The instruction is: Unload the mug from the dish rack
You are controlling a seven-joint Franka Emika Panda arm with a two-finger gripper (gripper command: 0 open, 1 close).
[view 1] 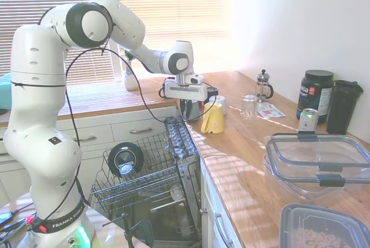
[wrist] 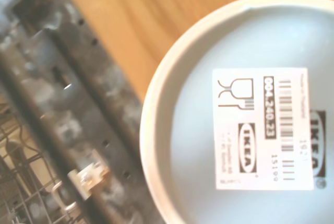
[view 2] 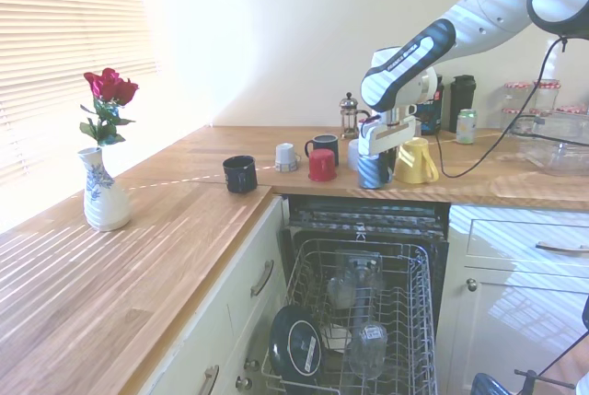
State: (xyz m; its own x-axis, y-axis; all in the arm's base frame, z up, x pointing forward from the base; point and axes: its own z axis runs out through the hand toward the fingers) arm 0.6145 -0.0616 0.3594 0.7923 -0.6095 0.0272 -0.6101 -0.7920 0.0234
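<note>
- Grey and dull, the small plain mug [view 2: 372, 171] is held upside down by the gripper at the front edge of the wooden countertop [view 1: 260, 161], base facing up, its long axis upright; just beside it stands the yellow mug [view 2: 414, 161]; I cannot make out its handle
- white two-finger gripper [view 2: 376, 150] is right over the mug's upturned base, fingers pointing down; from where I stand I cannot tell how far apart they are, but they grip it
- counting cups on or over the counter: one grey, one yellow, one red mug [view 2: 320, 165], two black mugs [view 2: 239, 174], and two small white cups [view 2: 286, 157]; also one glass French press [view 1: 263, 85] and one clear drinking glass [view 1: 248, 106]
- large grey wire dish rack [view 2: 401, 321] is pulled out below the counter, well apart from the grey mug; it holds one round black lid [view 2: 295, 343] and some clear glassware
- close up, the mug's base carries a white sticker [wrist: 265, 129] reading IKEA, with a barcode, a glass-and-fork symbol and 004.240.23
- one white patterned vase [view 2: 102, 194] holds red roses; one black tub [view 1: 314, 95] with a label I cannot read; one small drinks can [view 1: 307, 119]
</note>
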